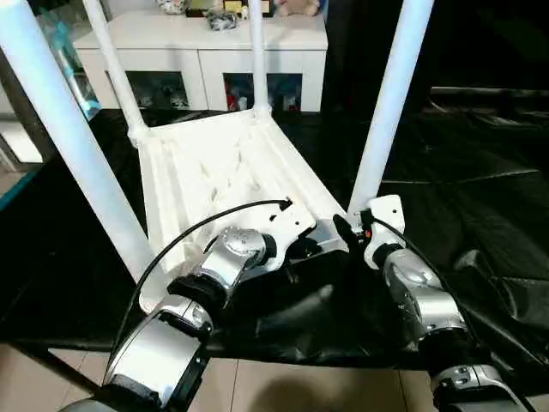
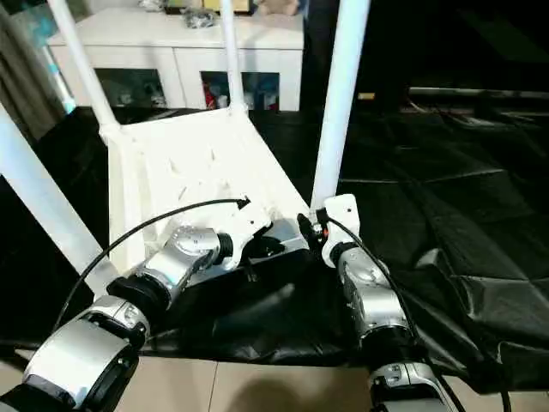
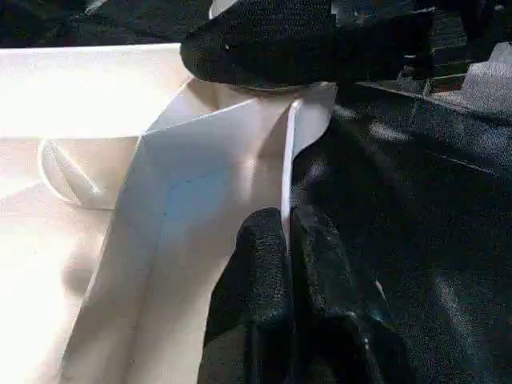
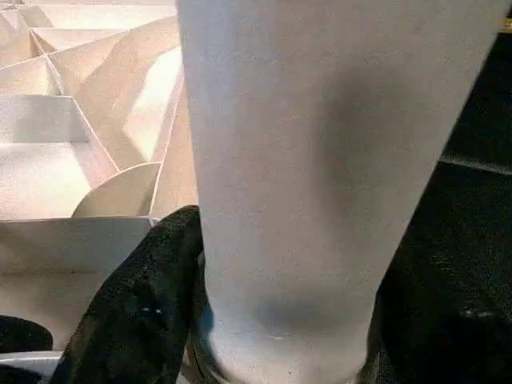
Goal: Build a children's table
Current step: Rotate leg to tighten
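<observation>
Black-sheeted table (image 1: 480, 215), probably claw-gripped children's table (image 1: 214, 172)

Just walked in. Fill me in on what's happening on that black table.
The robot is putting together the children's table, which lies upside down on the black-sheeted table with four legs standing in its corner sockets. The left gripper is pinched shut on the near rim of the top. The right gripper is clasped around the base of the near right leg.

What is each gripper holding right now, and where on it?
The left gripper is shut on a thin wall at the table top's near edge. The right gripper clasps the base of the near right leg, at its socket.
</observation>
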{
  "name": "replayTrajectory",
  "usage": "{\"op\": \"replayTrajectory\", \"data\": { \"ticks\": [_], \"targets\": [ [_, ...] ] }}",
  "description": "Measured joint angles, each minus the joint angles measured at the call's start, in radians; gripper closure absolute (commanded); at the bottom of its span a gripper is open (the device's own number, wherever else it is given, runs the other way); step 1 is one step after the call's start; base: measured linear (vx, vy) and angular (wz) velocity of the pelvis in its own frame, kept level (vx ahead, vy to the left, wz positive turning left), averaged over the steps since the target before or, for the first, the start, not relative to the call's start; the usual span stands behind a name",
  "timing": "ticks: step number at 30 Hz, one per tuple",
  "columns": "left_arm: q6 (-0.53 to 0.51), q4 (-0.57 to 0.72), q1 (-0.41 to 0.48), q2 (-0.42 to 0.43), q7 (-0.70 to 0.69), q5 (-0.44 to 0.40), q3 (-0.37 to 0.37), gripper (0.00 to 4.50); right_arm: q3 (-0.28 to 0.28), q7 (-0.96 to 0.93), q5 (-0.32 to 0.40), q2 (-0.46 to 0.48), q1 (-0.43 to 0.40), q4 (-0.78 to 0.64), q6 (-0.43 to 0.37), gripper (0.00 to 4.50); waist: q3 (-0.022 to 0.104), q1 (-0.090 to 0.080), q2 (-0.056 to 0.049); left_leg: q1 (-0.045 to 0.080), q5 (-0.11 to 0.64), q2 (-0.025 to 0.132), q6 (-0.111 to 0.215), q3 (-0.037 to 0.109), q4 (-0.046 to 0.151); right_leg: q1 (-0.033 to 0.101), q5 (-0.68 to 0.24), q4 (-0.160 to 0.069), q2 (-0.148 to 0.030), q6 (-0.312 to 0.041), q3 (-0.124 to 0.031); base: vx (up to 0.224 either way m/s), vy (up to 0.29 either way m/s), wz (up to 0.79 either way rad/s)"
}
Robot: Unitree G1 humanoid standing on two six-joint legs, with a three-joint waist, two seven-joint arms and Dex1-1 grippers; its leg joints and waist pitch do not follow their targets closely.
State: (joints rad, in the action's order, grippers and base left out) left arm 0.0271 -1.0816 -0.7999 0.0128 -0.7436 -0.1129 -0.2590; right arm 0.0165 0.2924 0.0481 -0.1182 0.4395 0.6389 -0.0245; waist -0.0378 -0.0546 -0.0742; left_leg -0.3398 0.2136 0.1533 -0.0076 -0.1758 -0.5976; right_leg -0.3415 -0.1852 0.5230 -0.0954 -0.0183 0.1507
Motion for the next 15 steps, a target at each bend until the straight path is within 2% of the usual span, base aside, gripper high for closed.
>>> {"op": "replayTrajectory", "data": {
  "ticks": [3,4,6,9,10,13,15],
  "targets": [
    [0.020,-0.005,0.000,0.002,-0.005,0.000,0.001,4.50,0.000,0.012,0.003,0.003,-0.008,-0.002,0.023,0.77,-0.001,-0.011,0.001,-0.001,0.001,-0.003,0.001,0.001,0.000,0.000,-0.004,0.000,-0.003,0.007,0.000,0.000,0.000,0.00],
    [0.026,-0.006,0.000,0.004,-0.010,-0.001,0.001,4.50,-0.001,0.028,0.005,-0.002,-0.009,-0.003,0.027,0.77,-0.001,-0.014,0.001,-0.003,0.001,-0.004,0.001,0.001,0.000,0.000,-0.004,0.000,-0.004,0.007,0.000,0.000,0.000,0.00],
    [0.052,0.001,-0.001,0.025,-0.067,0.000,0.000,4.50,-0.018,0.178,0.034,-0.073,-0.032,-0.045,0.026,0.77,-0.001,-0.017,0.001,-0.013,0.001,-0.008,0.003,0.002,0.001,-0.004,-0.004,0.002,-0.007,0.007,-0.002,0.000,0.000,0.00],
    [0.078,0.009,-0.002,0.058,-0.153,0.005,-0.002,4.50,-0.030,0.348,0.064,-0.152,-0.056,-0.096,0.011,0.77,-0.002,-0.015,0.002,-0.021,0.001,-0.010,0.003,0.001,0.001,-0.010,0.001,0.010,-0.010,-0.001,-0.005,0.000,0.000,0.00],
    [0.086,0.011,-0.002,0.073,-0.184,0.010,-0.002,4.50,-0.035,0.400,0.075,-0.185,-0.064,-0.119,-0.003,0.77,-0.003,-0.012,0.006,-0.024,0.001,-0.012,0.003,0.000,0.001,-0.014,0.007,0.016,-0.013,-0.007,-0.006,0.000,0.000,0.00],
    [0.111,0.035,0.002,0.120,-0.301,0.026,-0.003,4.50,-0.067,0.592,0.118,-0.291,-0.088,-0.196,-0.041,0.77,-0.005,0.014,0.013,-0.030,0.001,-0.014,0.004,-0.005,0.000,-0.029,0.022,0.033,-0.015,-0.002,-0.016,0.015,-0.018,0.02],
    [0.122,0.046,0.004,0.152,-0.365,0.037,-0.004,4.50,-0.081,0.672,0.136,-0.333,-0.090,-0.227,-0.065,0.77,-0.005,0.036,0.017,-0.033,-0.002,-0.011,0.008,-0.005,0.000,-0.038,0.017,0.043,-0.012,0.005,-0.018,0.046,-0.061,-0.04]
  ]
}}
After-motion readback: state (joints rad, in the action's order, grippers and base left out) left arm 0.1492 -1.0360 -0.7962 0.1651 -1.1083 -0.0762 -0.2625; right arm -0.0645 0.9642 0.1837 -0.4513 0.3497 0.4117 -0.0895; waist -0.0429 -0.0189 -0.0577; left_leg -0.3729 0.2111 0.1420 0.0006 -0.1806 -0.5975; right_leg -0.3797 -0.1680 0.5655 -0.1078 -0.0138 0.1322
